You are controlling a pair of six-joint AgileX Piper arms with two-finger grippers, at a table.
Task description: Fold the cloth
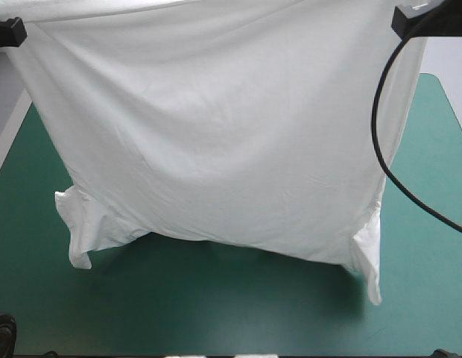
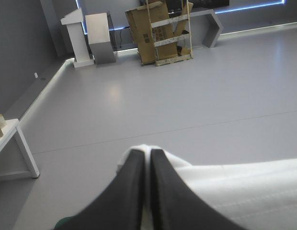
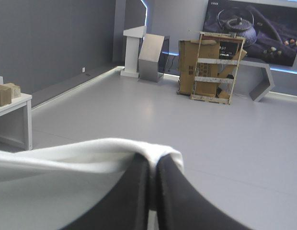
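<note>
The white T-shirt [image 1: 216, 134] hangs as a wide sheet above the teal-green table [image 1: 216, 313], held up by its two upper corners. Its lower edge and both sleeves [image 1: 74, 231] dangle just over the cover. In the left wrist view my left gripper [image 2: 147, 152] is shut on the T-shirt [image 2: 244, 191], whose cloth bunches around the black fingertips. My right gripper [image 3: 153, 160] is likewise shut on the T-shirt [image 3: 81, 158], the fabric draped over its tips. Both arms are raised, and in the high view the grippers themselves are out of sight at the top corners.
Bare teal-green cover lies along the table's near edge below the shirt and to its right [image 1: 432, 149]. The table's left edge [image 1: 11, 134] shows beside the hanging cloth. The cloth hides the table's far half.
</note>
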